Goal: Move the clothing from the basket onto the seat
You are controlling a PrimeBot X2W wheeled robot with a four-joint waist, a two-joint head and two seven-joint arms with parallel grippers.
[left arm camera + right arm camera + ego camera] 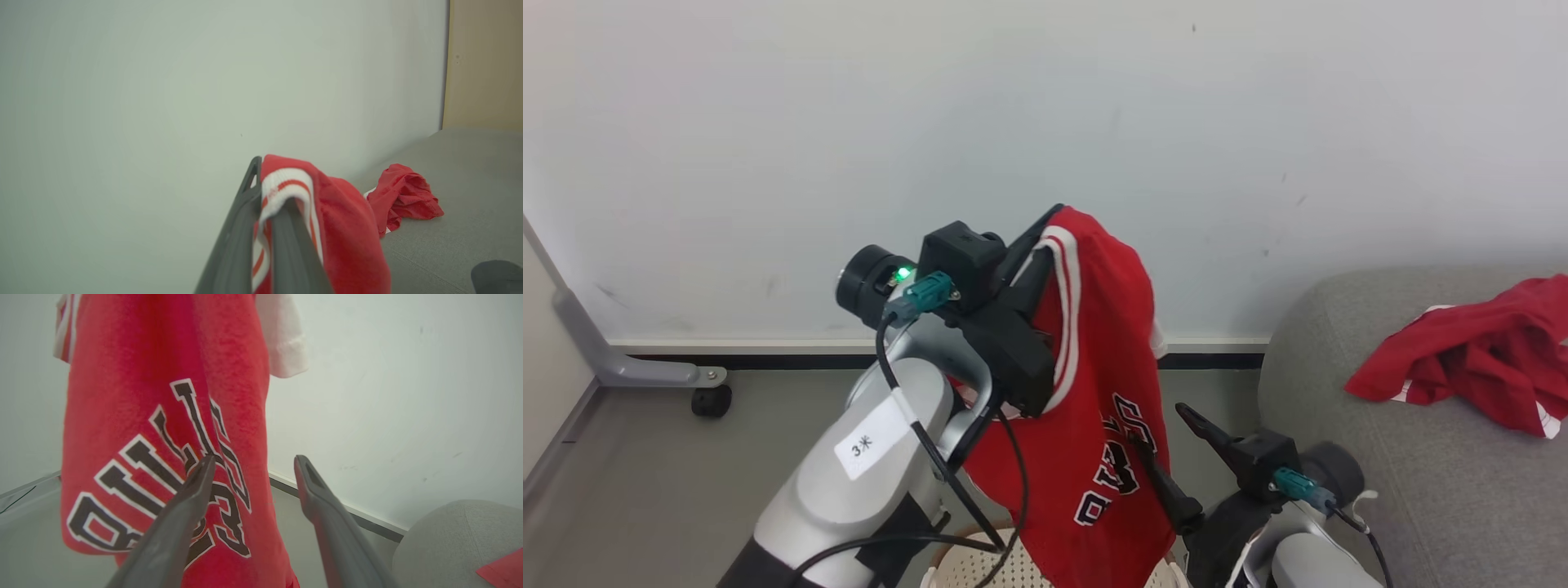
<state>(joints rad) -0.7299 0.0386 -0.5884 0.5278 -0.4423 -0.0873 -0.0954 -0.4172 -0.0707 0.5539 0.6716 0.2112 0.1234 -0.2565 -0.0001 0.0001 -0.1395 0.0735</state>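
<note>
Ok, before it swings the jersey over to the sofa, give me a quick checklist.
1. Grip: ok, the left gripper is shut on the striped trim of the jersey.
2. Hem above the basket: cannot tell, the hem runs off the head view's bottom edge by the rim.
3. Spare hand free: ok, the right gripper is open and empty, close beside the hanging cloth.
4. Landing room: ok, the sofa has bare cushion left of the other garment.
5. Snag: cannot tell, a black cable crosses the jersey's lower left edge.
</note>
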